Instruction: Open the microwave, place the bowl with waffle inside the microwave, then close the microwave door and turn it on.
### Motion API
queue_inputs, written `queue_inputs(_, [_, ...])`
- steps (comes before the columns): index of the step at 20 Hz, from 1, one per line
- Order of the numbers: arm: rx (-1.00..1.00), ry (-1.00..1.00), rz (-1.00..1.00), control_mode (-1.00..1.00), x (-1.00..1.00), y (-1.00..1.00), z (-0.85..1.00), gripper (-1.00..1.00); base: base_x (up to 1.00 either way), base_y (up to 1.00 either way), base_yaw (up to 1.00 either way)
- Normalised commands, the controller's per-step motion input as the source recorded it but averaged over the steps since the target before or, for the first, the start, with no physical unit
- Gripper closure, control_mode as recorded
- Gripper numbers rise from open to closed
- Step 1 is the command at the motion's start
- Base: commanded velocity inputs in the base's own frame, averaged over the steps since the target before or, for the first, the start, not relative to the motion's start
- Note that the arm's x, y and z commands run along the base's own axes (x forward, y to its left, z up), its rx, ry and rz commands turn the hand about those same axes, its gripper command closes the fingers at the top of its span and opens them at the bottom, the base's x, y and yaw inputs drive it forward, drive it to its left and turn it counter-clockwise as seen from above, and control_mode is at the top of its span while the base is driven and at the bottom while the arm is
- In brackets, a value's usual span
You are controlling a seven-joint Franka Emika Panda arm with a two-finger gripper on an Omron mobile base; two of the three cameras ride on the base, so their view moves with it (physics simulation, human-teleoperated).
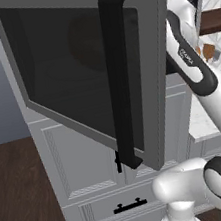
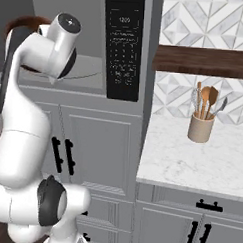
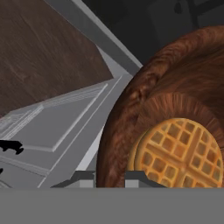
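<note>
Reddish-brown bowl with waffle [image 3: 175,127] sits pinched by its rim in the hand [image 3: 109,177], fingers narrowly parted around it, up at the microwave [image 2: 91,67] opening. Microwave door [image 1: 75,67] swung wide: opening done; setting down, shutting and starting remain, I'd judge.

A beige cup of wooden utensils [image 2: 201,128] stands on the white marble counter [image 2: 191,164].

One bowl [image 3: 175,87], one waffle [image 3: 179,153]
</note>
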Motion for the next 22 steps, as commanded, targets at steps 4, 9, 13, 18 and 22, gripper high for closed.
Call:
queue_inputs(4, [-0.19, 0.03, 0.00, -1.00, 0.21, 0.01, 0.00, 1.00, 0.00, 0.00, 0.00])
queue_inputs(9, [-0.15, 0.03, -0.01, -1.00, 0.28, 0.00, 0.00, 1.00, 0.00, 0.00, 0.00])
queue_inputs(13, [-0.08, 0.01, -0.07, -1.00, 0.31, 0.02, 0.00, 1.00, 0.00, 0.00, 0.00])
queue_inputs(18, [-0.01, 0.02, -0.11, -1.00, 0.39, 0.13, -0.11, 1.00, 0.00, 0.00, 0.00])
queue_inputs(22, [0.00, 0.01, -0.08, -1.00, 0.22, 0.10, -0.27, 1.00, 0.00, 0.00, 0.00])
